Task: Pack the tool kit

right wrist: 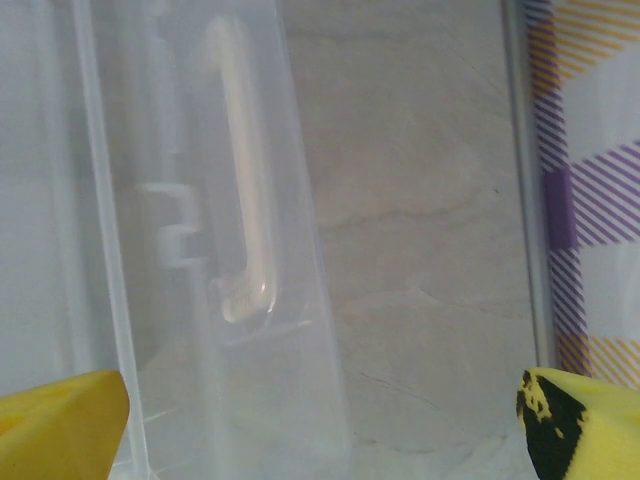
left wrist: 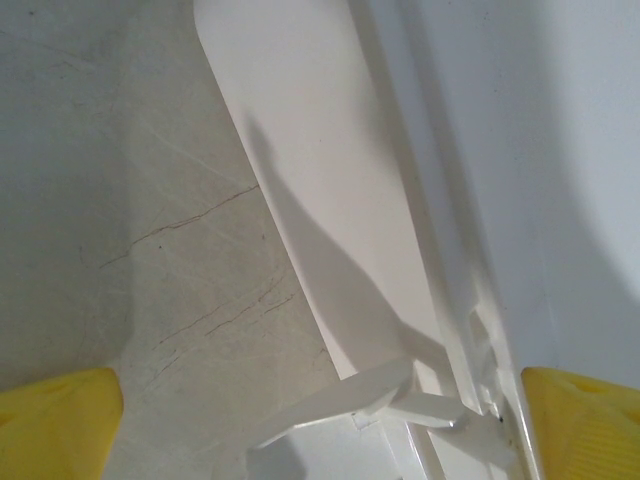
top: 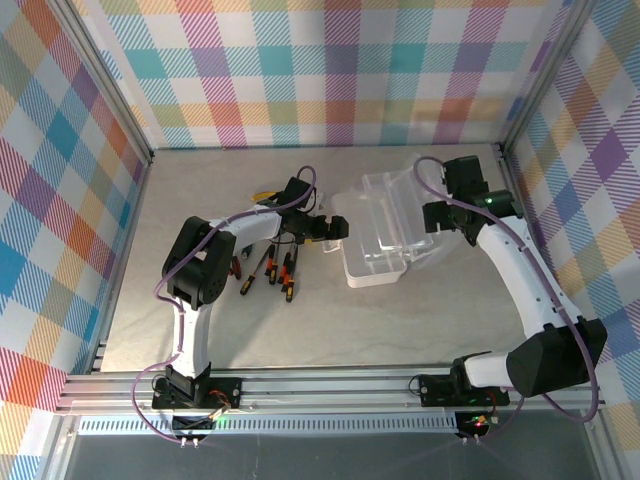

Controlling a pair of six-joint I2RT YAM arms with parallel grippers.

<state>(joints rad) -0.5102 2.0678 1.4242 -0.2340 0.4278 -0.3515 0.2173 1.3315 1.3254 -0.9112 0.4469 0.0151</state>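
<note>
**Yellow fingertips spread wide on both sides of the open box**

Yellow fingertips of the left gripper stand far apart and hold nothing. This gripper is just beside the left wall of the box, and the white edge of the box runs between its fingers. The right gripper is also spread wide and empty, at the right side of the raised lid. The handle shows through the clear plastic. The screwdrivers lie on the table under the left arm, left of the box.
</note>
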